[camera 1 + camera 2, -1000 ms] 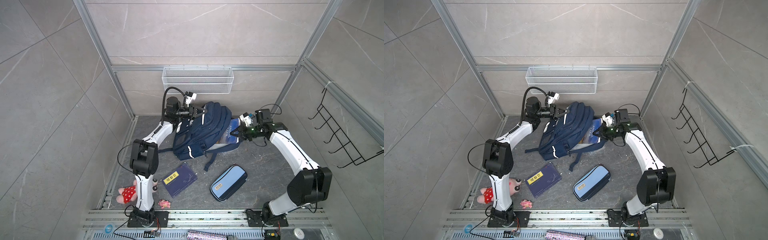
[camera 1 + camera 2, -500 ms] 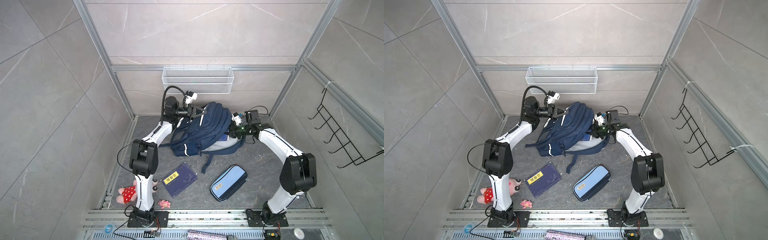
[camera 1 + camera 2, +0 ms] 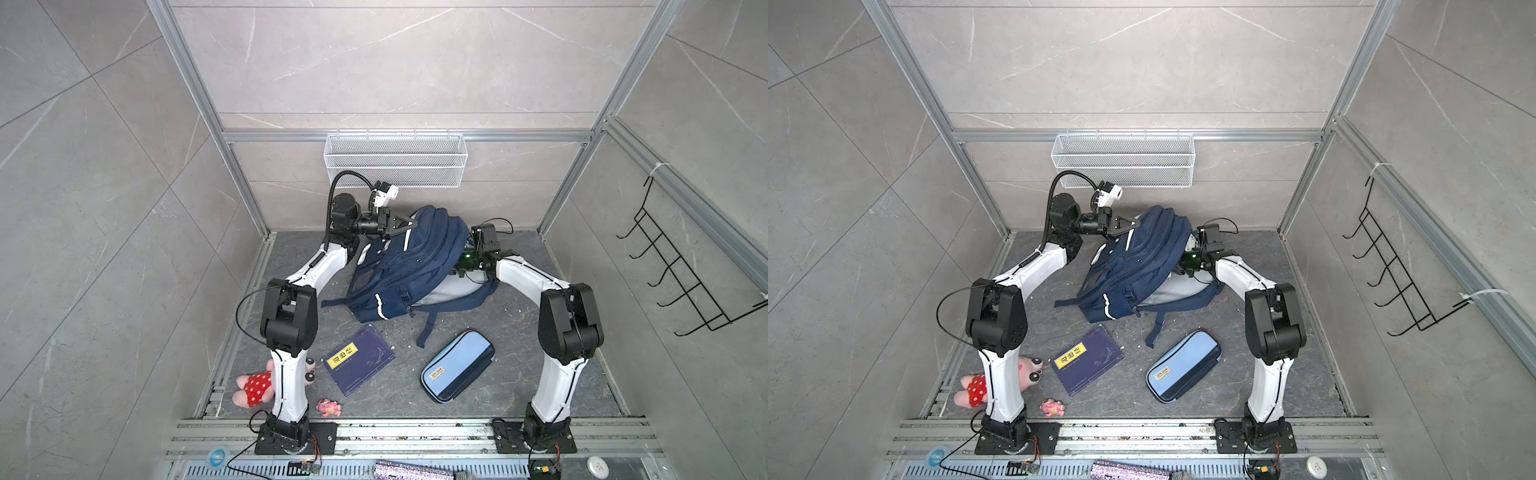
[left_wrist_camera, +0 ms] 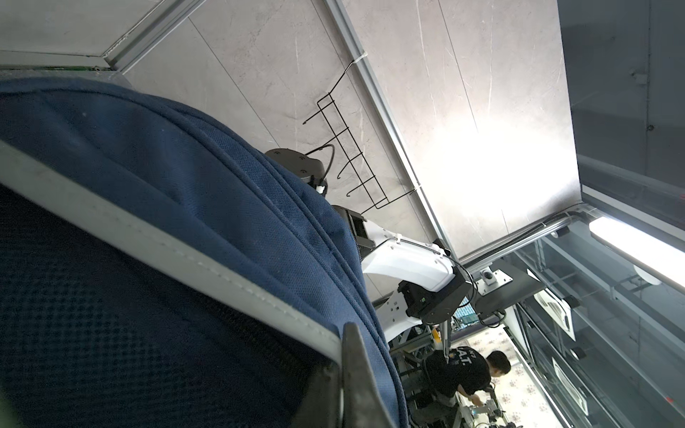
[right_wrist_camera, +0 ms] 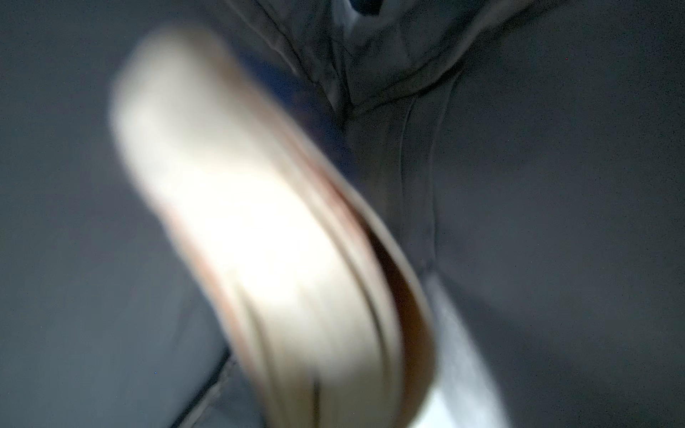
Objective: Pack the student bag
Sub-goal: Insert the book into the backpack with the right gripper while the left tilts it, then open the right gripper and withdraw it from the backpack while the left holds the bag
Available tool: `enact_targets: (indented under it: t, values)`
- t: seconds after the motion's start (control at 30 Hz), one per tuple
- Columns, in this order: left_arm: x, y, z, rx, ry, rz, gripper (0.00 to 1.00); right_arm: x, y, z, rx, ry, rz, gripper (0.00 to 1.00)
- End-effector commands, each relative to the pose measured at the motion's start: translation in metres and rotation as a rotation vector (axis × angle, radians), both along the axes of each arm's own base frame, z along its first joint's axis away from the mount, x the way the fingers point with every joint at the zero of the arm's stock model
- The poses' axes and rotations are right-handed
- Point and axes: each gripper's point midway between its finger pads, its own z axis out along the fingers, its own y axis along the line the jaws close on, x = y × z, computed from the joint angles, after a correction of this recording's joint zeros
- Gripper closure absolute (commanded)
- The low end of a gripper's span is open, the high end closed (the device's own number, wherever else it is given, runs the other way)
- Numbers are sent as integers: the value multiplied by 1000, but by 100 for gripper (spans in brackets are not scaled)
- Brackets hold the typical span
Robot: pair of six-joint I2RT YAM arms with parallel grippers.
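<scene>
Pinching the top rim of the student bag with the left jaws, pressed together on navy fabric just beside a white stripe, and holding that end up off the counter at the back middle, as seen in both top views. Cannot see the right jaws at all: buried in the bag's opening on the side away from the left arm. Judged nearly closed and nipping a book, seen only as a pale, blurred page edge against dark lining in the right wrist view.

Could jam a corner of the book in a lining seam and shove the whole bag sideways; would then drag the fabric out of the thin left pinch and let the mouth fall shut. Could also let go too soon and leave the book half out, or catch the right wrist cable on the loose strap when backing out.

Compared with a second ago: no longer carrying the blue book in the open to the right of the bag, but sunk into the opening, with the cover hidden from above. Same left pinch, same spot. Navy notebook, pencil case and plush toy unmoved at the front.
</scene>
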Motion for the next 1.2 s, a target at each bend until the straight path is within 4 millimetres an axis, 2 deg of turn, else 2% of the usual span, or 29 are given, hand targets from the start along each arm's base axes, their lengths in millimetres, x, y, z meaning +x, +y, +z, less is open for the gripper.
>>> enact_targets:
  t: [0.0,0.13,0.2,0.3,0.47,0.7,0.77,0.87,0.97,1.07,1.17]
  values:
    - [-27,9,68,-89,-264,3,100,1,1,-7,-66,-24,39,100]
    - [-18,7,59,-84,-242,25,100,1,-2,-24,-95,-3,22,97]
    - [-15,6,54,-83,-232,36,100,0,-1,-27,-92,1,20,91]
    - [-8,7,47,-75,-219,60,100,0,-2,-29,-94,7,13,76]
    - [2,11,30,-44,-194,106,100,-4,-11,-20,-130,-12,-18,44]
    - [9,19,12,-21,-170,142,100,-15,-27,15,-177,-86,-60,21]
    - [11,20,6,-14,-160,147,100,-20,-35,25,-187,-104,-78,2]
    - [15,20,-3,3,-157,156,100,-28,-49,39,-196,-134,-106,0]
    - [24,19,-17,44,-153,180,100,-37,-71,45,-231,-126,-153,0]
    - [36,17,-31,71,-139,206,100,-51,-106,46,-307,-93,-248,0]
    - [48,15,-53,120,-128,262,100,-69,-145,42,-390,-31,-359,1]
